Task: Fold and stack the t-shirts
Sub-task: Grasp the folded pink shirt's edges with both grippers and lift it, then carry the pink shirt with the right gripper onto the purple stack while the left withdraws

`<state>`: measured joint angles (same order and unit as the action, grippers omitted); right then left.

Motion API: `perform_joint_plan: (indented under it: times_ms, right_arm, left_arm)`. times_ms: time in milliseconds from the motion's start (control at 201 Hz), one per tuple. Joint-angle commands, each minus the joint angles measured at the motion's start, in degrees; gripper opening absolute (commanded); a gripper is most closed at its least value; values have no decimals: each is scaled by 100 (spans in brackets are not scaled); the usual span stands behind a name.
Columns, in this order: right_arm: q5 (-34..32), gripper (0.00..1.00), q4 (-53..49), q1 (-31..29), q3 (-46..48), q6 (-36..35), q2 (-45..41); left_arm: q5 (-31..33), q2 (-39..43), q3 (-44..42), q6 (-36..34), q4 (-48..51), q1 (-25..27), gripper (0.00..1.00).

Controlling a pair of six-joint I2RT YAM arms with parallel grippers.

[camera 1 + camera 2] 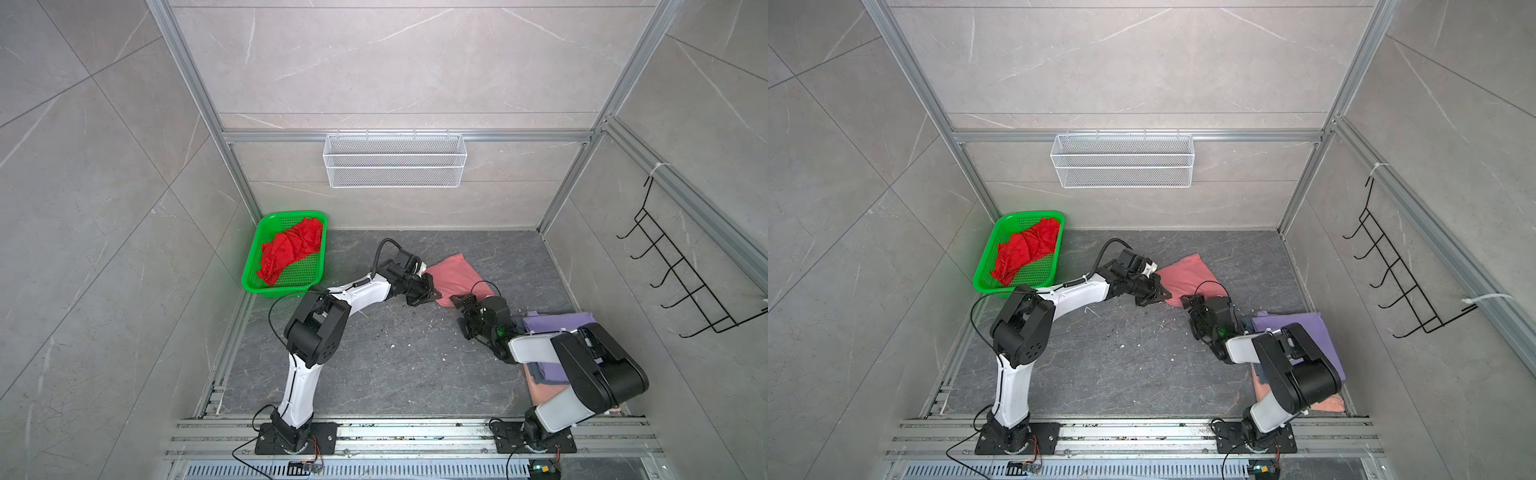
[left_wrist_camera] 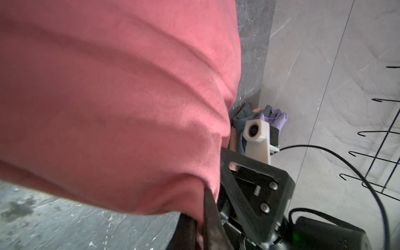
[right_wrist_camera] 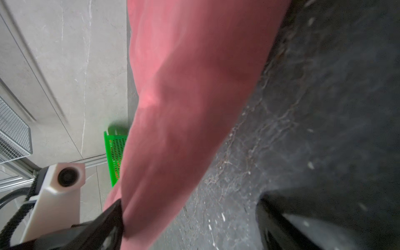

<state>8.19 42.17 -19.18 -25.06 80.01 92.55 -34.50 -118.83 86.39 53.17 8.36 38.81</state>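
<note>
Left grip: the left gripper (image 2: 200,218) is pinched shut on a hem of the salmon-pink t-shirt (image 1: 453,274), with cloth caught between its two dark fingers (image 2: 211,214) in the left wrist view.
Right grip: the right gripper (image 1: 462,315) has its jaws spread wide and holds nothing. One finger is just beside the shirt's near corner in both top views.
Left arm: the left arm (image 1: 299,382) rises from the front rail, bends at the elbow and reaches low across the middle to the shirt's left near edge.
Right arm: the right arm (image 1: 590,365) folds back over itself, with its wrist turned toward the centre.
Pink shirt: the salmon-pink t-shirt lies folded on the dark table (image 1: 374,374), right of centre, between the two grippers.
In the way: the right arm's black elbow hangs over the stack and hides much of it.
Stack: at the right edge the lavender t-shirt (image 1: 552,324) is on top, the grey-blue t-shirt (image 1: 537,373) pokes out beneath it, and the peach t-shirt (image 1: 542,395) is lowest.
Basket: the green basket (image 1: 286,214) leans in the far left corner and holds the crumpled red t-shirt (image 1: 291,249).
Back wall: a white wire basket (image 1: 395,176) hangs from the rail.
</note>
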Motion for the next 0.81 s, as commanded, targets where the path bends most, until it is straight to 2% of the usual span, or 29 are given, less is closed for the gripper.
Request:
perform_joint_plan:
  times_ms: [0,199,443,582,707,802]
  right_arm:
    - [-369,94,785,-7,-32,199,478]
    - [-494,93,2147,38,-13,551,1360]
    - [-303,82,2162,176,-163,635,1898]
    - [-139,65,1491,313,-278,438,1816]
    - [-35,31,532,380,-512,172,1613]
    - [-102,12,-434,402,-741,-110,1312]
  left_arm:
    - [-303,157,55,59,-21,15,0]
    - [-386,149,25,-27,152,33,0]
    - [-303,383,-218,-245,398,72,0]
    - [-208,479,-346,-324,489,71,0]
    - [-122,533,-436,-388,552,75,0]
    - [-25,577,-448,-531,742,79,0]
